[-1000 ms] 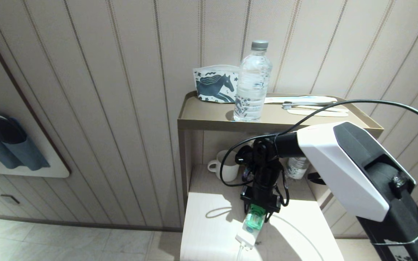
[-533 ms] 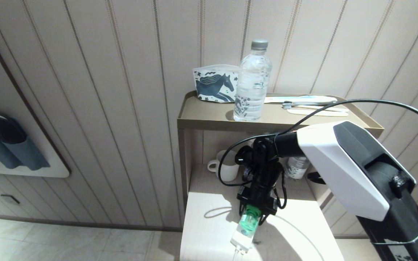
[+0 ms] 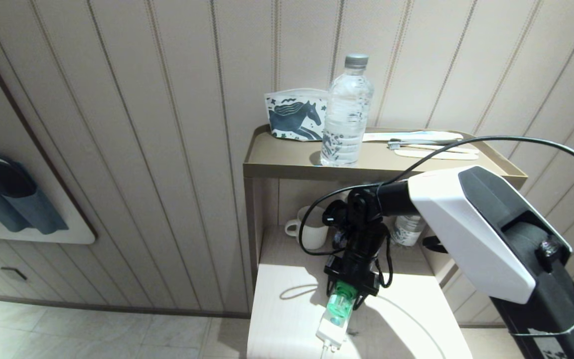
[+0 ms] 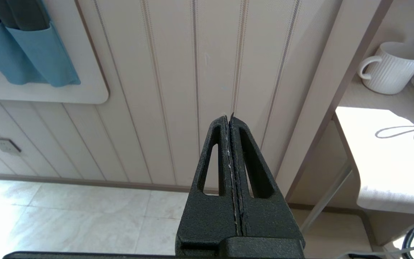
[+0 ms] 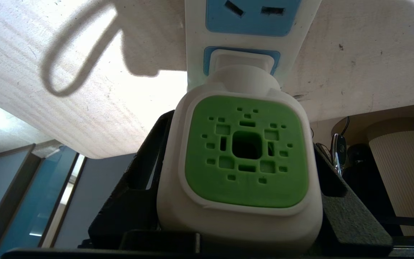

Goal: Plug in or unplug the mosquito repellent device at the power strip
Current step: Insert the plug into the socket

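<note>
The small white mosquito repellent device with a green vented top (image 5: 244, 151) sits between the right gripper's (image 3: 349, 295) 2 black fingers (image 5: 347, 201), its plug end seated in a light-blue socket of the long white plastic power strip (image 5: 246, 25) on the pale wooden table (image 3: 287, 319). Only the right wrist view shows that seating. The jaws clamp its sides, partly spread. The left gripper (image 4: 230, 120) hangs closed by the panelled wall.

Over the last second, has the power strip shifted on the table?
Yes. The power strip, with the mosquito repellent device in the right claw, slid left, away from the table's right edge.
</note>
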